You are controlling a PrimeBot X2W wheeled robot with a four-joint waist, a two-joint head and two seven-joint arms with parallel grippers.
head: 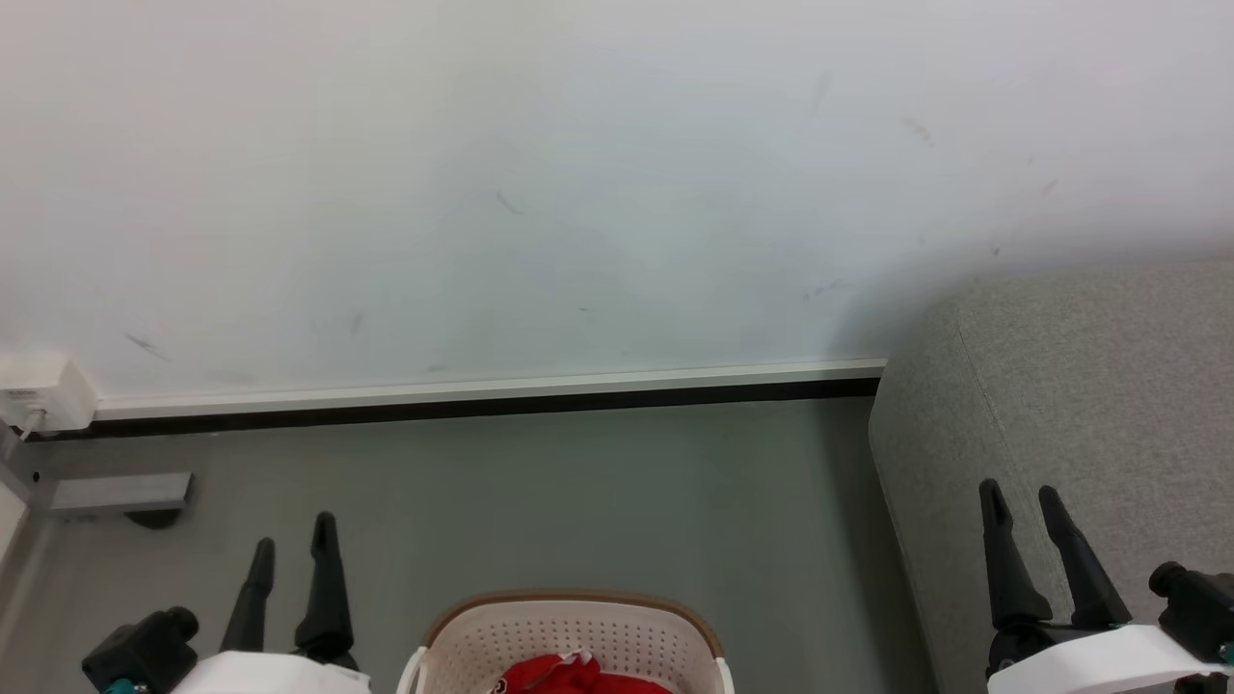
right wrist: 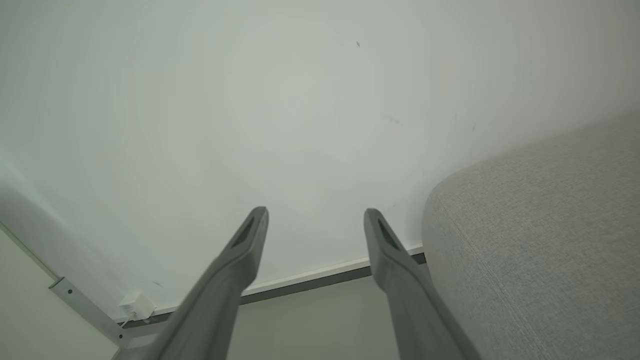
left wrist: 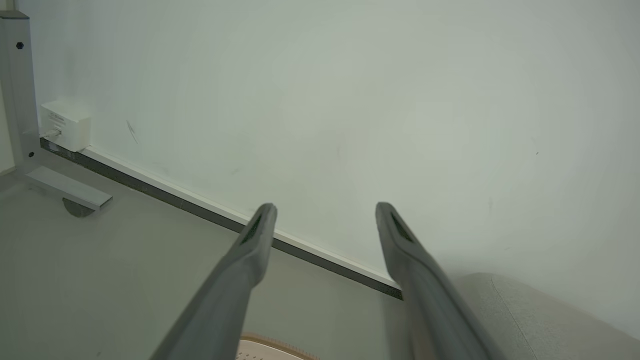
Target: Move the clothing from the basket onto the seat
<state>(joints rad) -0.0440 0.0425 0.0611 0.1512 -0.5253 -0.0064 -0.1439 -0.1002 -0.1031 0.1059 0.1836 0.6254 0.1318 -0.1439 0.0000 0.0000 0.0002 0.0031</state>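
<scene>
The clothing (head: 564,675) lies inside the basket (head: 578,631), a bright red heap with a bit of white trim at its top edge, seen at the bottom middle of the head view. The basket stands on the grey floor (head: 578,501), its brown rim towards the wall (head: 578,193). The seat (head: 1080,405) stands to the right of the basket, apart from it, with its rounded grey corner close to the wall and nothing lying on the part in view.

The left gripper (head: 294,533) hangs over the floor just left of the basket, its jaws spread and holding nothing. The right gripper (head: 1019,491) hangs in front of the seat's side, its jaws spread as well and holding nothing. Both point up towards the wall, and neither touches the basket, the clothing or the seat.

A pale skirting board (head: 482,387) with a dark strip under it runs along the foot of the wall. At the far left a small white box (head: 43,393) sits on the wall just above the skirting board, beside a grey metal frame (head: 120,492) whose foot rests on the floor
</scene>
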